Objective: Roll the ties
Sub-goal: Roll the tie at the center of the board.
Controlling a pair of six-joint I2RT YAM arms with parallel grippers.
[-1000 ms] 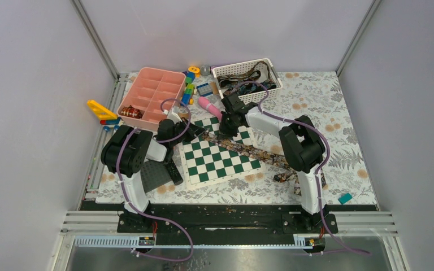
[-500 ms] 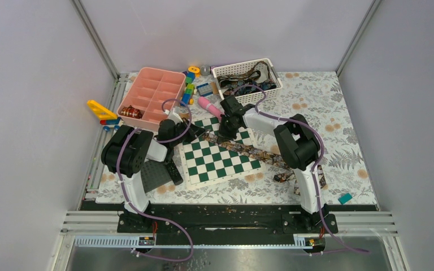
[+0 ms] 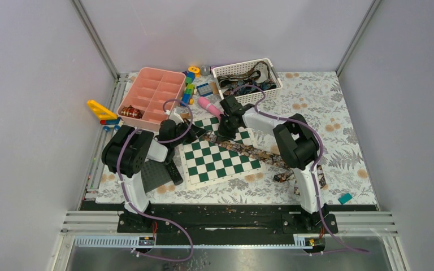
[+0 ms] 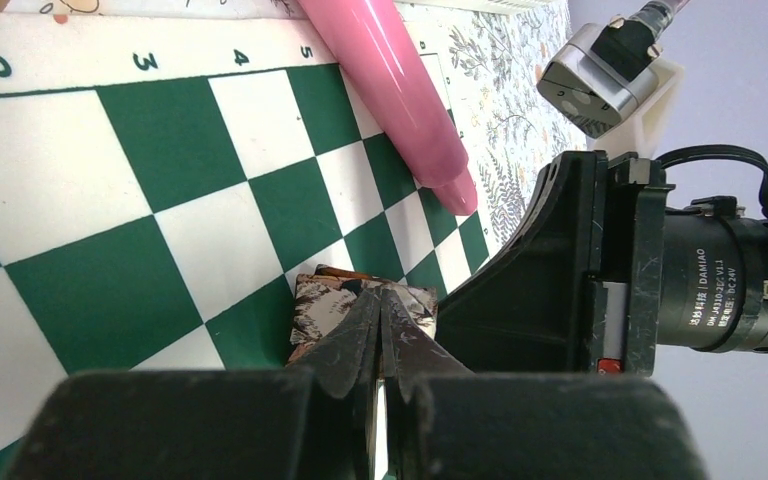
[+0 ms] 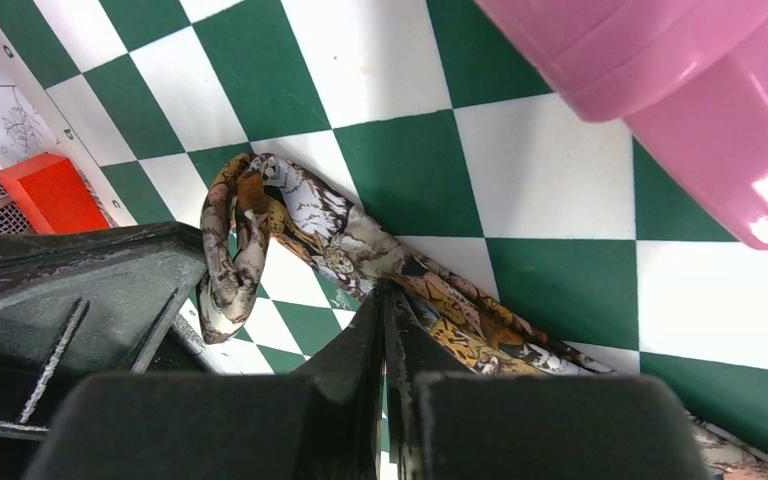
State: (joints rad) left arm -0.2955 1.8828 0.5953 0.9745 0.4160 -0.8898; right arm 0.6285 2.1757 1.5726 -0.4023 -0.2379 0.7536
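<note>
1. Top view: the tie (image 3: pixel 248 149) lies diagonally across the chessboard (image 3: pixel 215 164), its long axis running far-left to near-right. The left gripper (image 3: pixel 195 132) and right gripper (image 3: pixel 224 134) are both at its far-left end.
2. Left wrist: the left gripper (image 4: pixel 380 296) has its jaws pressed together, pinching the tie (image 4: pixel 315 305) at its folded end.
3. Right wrist: the right gripper (image 5: pixel 382 296) is closed on the tie (image 5: pixel 310 225), just beside the loop.

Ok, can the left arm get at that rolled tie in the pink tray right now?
Probably, yes. The rolled tie lies uncovered in the pink tray, close beside the left arm. But the left gripper is shut on the long tie on the chessboard, so it must let go first.
</note>
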